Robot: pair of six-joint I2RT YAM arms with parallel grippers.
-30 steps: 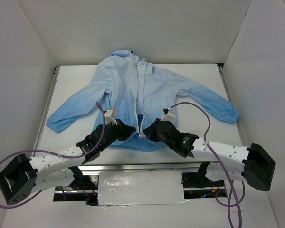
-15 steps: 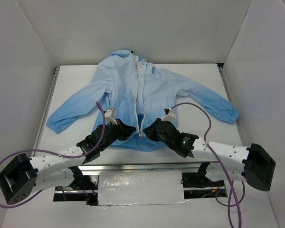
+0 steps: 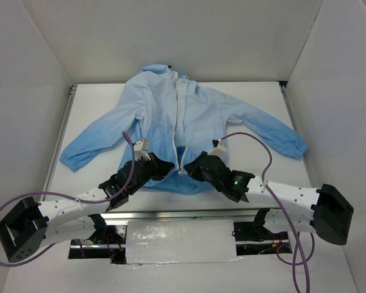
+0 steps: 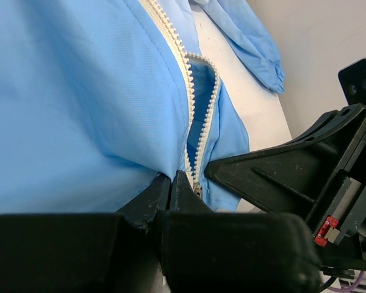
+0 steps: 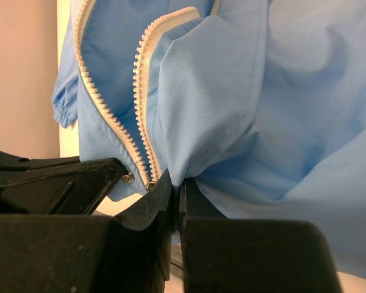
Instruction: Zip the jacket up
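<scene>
The light-blue jacket (image 3: 171, 116) lies flat on the table, collar far, hem near, sleeves spread. Its whitish zipper strip (image 3: 182, 119) runs down the front centre and parts near the hem, showing the darker lining (image 4: 201, 104). My left gripper (image 3: 169, 169) is shut on a fold of the jacket's left front panel beside the zipper's lower end (image 4: 197, 186). My right gripper (image 3: 191, 171) is shut on a fold of the right front panel (image 5: 189, 122) next to the zipper teeth (image 5: 140, 128). In the left wrist view the right gripper's black body (image 4: 293, 171) is close beside.
The white table (image 3: 256, 97) has white walls on three sides and metal rails at the left (image 3: 61, 131) and right edges. Purple cables (image 3: 256, 143) loop from both arms over the jacket's lower part.
Nothing has visibly changed; both grippers stay shut on the fabric at the hem.
</scene>
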